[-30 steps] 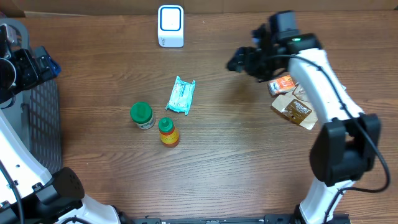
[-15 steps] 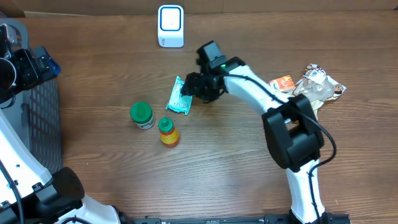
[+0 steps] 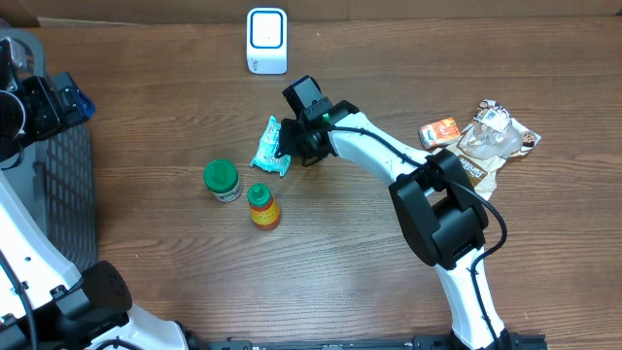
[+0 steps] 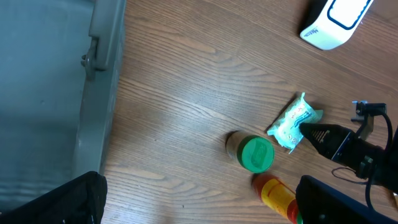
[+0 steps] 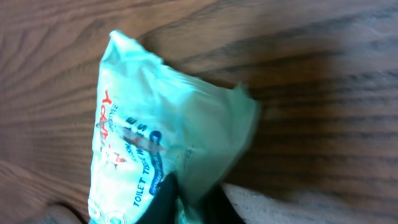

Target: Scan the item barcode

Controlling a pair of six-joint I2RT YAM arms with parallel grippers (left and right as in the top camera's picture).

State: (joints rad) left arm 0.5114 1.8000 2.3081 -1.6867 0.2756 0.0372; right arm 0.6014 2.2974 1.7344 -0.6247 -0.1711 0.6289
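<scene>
Your right gripper [image 3: 288, 148] was clenched on 1 edge of the mint-green tissue packet [image 3: 266, 145]; in the wrist view the black fingertips [image 5: 166, 198] pinched just the seam, probably so the printed face stayed uncovered for the scanner [image 3: 266, 40]; smart if the barcode's on that side, though I couldn't spot 1 anywhere. The packet sat mid-table, near the green-lidded jar [image 3: 222, 180] and the orange bottle [image 3: 262, 206], well apart from the scanner at the far edge; couldn't tell if it was off the wood. Your left gripper [image 3: 44, 101] hung wide open by the grey crate [image 3: 60, 185], out of the way, holding nothing.
</scene>
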